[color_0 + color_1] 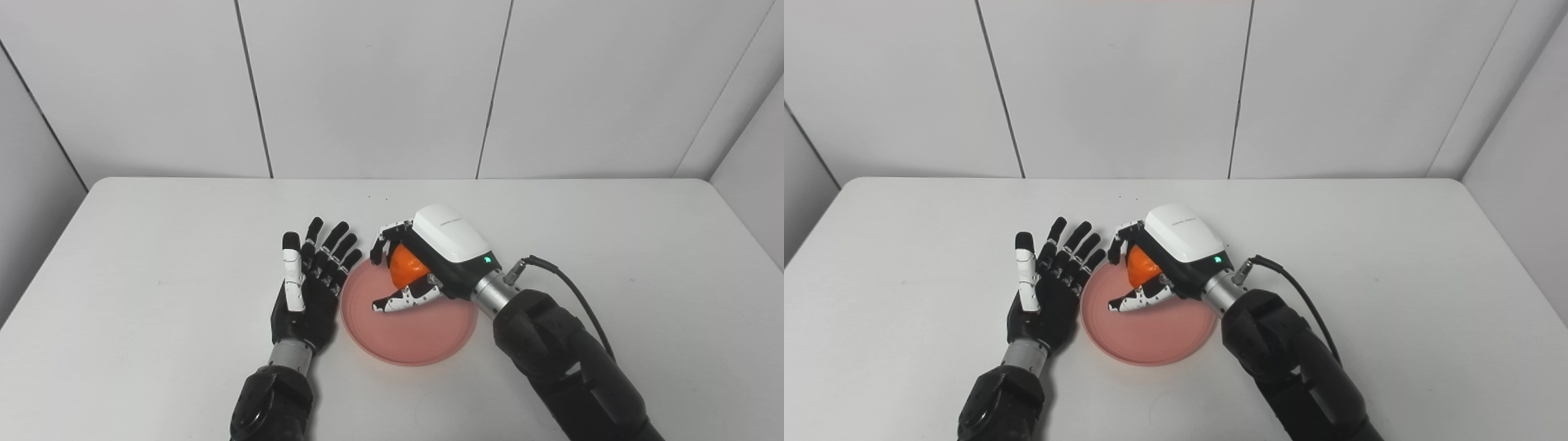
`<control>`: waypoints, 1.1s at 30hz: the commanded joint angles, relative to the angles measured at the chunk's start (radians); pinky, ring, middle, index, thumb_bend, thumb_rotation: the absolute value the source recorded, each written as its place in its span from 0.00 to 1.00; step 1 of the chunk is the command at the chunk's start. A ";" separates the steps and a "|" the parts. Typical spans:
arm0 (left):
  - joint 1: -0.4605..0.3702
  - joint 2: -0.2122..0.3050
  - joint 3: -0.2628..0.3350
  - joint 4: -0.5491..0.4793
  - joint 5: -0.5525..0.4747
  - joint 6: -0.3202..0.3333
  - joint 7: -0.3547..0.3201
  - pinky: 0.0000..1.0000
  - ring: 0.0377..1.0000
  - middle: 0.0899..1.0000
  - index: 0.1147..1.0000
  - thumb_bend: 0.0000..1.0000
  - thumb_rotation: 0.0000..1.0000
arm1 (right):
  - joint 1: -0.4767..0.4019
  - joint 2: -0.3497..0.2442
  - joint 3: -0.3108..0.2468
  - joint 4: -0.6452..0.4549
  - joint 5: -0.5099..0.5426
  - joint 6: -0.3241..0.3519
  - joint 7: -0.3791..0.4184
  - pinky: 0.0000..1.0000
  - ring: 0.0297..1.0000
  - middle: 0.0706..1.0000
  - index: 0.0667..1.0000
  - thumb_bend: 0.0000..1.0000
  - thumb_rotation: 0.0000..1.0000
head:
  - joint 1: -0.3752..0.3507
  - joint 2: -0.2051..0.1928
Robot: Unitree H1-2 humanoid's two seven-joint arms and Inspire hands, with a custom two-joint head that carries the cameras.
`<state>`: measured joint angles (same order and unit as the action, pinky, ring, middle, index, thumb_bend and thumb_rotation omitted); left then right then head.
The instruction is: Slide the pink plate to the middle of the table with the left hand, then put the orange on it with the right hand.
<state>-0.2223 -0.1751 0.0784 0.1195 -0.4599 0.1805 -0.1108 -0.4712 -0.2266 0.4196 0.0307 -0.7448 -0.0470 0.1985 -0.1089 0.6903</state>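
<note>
The pink plate (pixel 409 334) lies flat near the middle of the white table (pixel 153 245). My right hand (pixel 429 257) is shut on the orange (pixel 405 267) and holds it over the far part of the plate; its fingers curl round the fruit and its thumb (pixel 404 300) reaches out below it. I cannot tell whether the orange touches the plate. My left hand (pixel 309 282) is open, palm up, above the table just left of the plate, its fingers at the plate's left rim. In the right eye view the plate (pixel 1145 334) and the orange (pixel 1140 267) show the same way.
White wall panels (pixel 367 86) stand behind the table's far edge. A black cable (pixel 576 294) loops from my right wrist. Bare tabletop lies to the far left and to the right (pixel 643 245) of the hands.
</note>
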 commanded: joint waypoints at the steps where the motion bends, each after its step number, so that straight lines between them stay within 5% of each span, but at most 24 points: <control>1: 0.046 -0.006 0.007 0.048 0.015 0.056 0.039 0.91 0.89 0.88 1.00 0.87 0.80 | -0.055 0.008 0.000 0.025 0.002 -0.069 -0.046 0.26 0.29 0.33 0.44 0.50 0.16 | -0.001 0.001; 6: 0.045 -0.005 0.004 0.042 0.014 0.065 0.038 0.91 0.90 0.88 1.00 0.86 0.80 | -0.062 0.012 0.013 0.085 -0.005 -0.087 -0.061 0.29 0.32 0.36 0.44 0.50 0.16 | -0.002 0.005; 22: 0.040 -0.003 0.000 0.053 0.012 0.068 0.034 0.91 0.92 0.90 1.00 0.86 0.80 | -0.043 0.010 0.008 0.061 0.038 -0.095 -0.029 0.28 0.31 0.35 0.44 0.51 0.18 | -0.007 0.006; 26: 0.043 -0.004 0.002 0.048 0.009 0.076 0.037 0.90 0.92 0.87 1.00 0.87 0.79 | -0.036 -0.001 0.007 0.049 0.050 -0.119 -0.037 0.34 0.35 0.39 0.44 0.51 0.18 | -0.007 0.010; 27: 0.044 -0.003 0.001 0.046 0.011 0.075 0.038 0.89 0.91 0.87 1.00 0.86 0.79 | -0.035 -0.003 0.006 0.049 0.053 -0.128 -0.041 0.36 0.38 0.42 0.46 0.68 0.45 | -0.008 0.010; 28: 0.045 -0.003 0.001 0.046 0.013 0.076 0.040 0.88 0.91 0.87 1.00 0.86 0.79 | -0.035 -0.006 0.005 0.050 0.055 -0.136 -0.043 0.37 0.40 0.44 0.48 0.74 0.56 | -0.008 0.010; 30: 0.046 -0.003 0.000 0.045 0.013 0.076 0.041 0.88 0.91 0.88 1.00 0.86 0.79 | -0.036 -0.009 0.005 0.053 0.056 -0.146 -0.045 0.43 0.47 0.49 0.54 0.83 0.71 | -0.008 0.010; 33: 0.047 -0.002 0.002 0.043 0.010 0.080 0.041 0.87 0.91 0.88 1.00 0.86 0.78 | -0.039 -0.017 0.012 0.055 0.058 -0.145 -0.016 0.54 0.56 0.56 0.58 0.87 0.79 | -0.008 0.010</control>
<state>-0.2230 -0.1749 0.0753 0.1196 -0.4629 0.1819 -0.1110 -0.4717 -0.2374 0.4407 0.1192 -0.7043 -0.1575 0.1851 -0.1181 0.6995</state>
